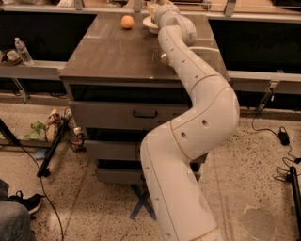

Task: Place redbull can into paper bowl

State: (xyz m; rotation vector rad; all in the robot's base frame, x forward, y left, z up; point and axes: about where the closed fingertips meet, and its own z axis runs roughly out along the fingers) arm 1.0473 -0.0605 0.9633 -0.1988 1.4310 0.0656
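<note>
Far end of the desk point(117, 52), seen from the near side. The white arm point(188, 70) reaches to 12 o'clock, and its tool point(156, 8) hangs just over the paper bowl point(149, 23), at about 1 o'clock of the bowl's rim. Whether the tool is spread or pinching something I cannot tell. The redbull can is not discernible; it is presumably hidden at the tool. An orange ball point(127, 22) sits at 9 o'clock of the bowl, near but apart. The can is probably light, thin-walled and smooth, stiff along its height yet easily dented, so a moderate hold across mid-body suits it. Being tall and slim, it may topple in so shallow a bowl, and the paper bowl itself would slide if nudged.
</note>
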